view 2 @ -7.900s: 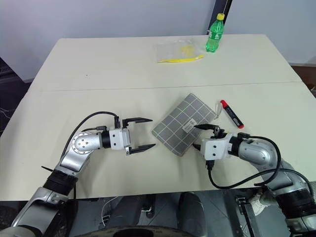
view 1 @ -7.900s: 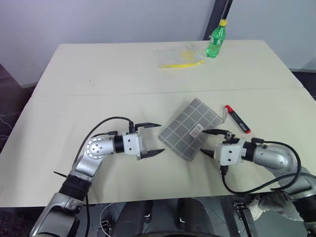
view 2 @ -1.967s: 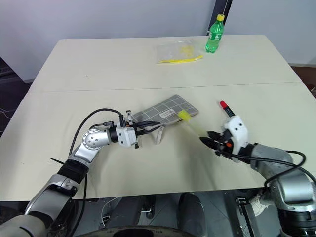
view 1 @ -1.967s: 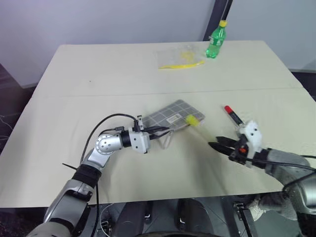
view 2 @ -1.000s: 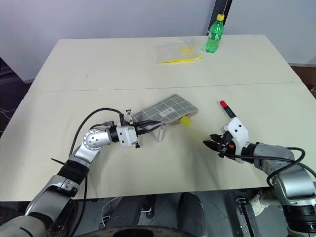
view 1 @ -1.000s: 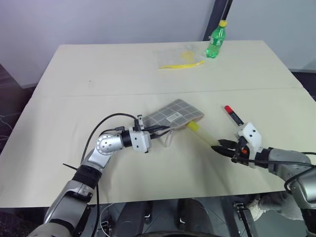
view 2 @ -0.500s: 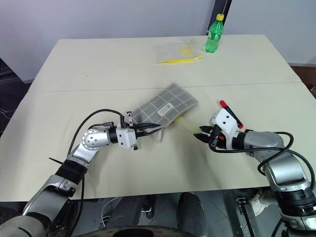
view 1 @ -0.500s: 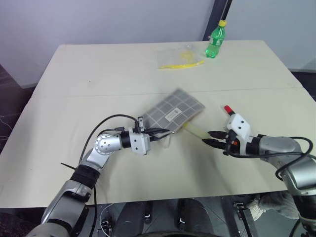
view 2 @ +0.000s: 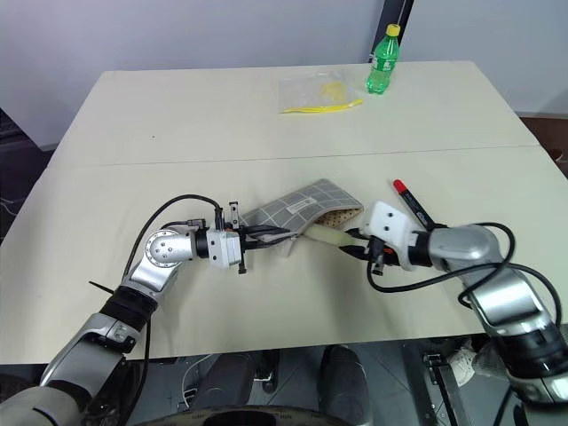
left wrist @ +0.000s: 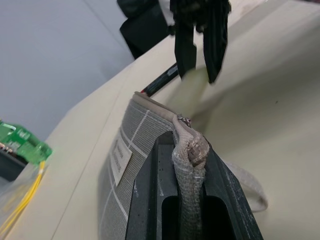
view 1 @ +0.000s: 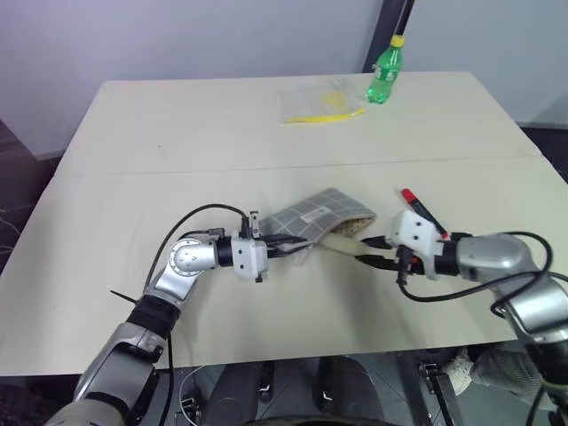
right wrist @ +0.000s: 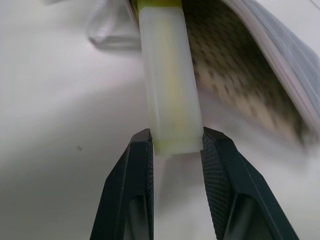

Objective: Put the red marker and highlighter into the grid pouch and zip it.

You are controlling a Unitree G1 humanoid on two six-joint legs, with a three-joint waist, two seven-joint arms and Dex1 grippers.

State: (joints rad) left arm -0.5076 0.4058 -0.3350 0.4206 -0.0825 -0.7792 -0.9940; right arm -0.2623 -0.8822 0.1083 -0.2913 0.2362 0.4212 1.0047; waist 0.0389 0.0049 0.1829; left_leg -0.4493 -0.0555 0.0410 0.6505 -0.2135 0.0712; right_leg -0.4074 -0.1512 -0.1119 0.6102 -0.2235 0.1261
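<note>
Broad cream worktop with a seam across its middle, plain pale grey-blue wall beyond its far edge, dark upright pole against that wall, dark floor at both sides, soft even light

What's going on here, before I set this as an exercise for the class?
The robot is filling a grid pouch on the table. Its left gripper is shut on the pouch's edge, holding the mouth open. Its right gripper grips the end of the highlighter and has the cap end inside the opening. The red marker lies on the table beside the right arm, not yet packed. The pouch is unzipped.
</note>
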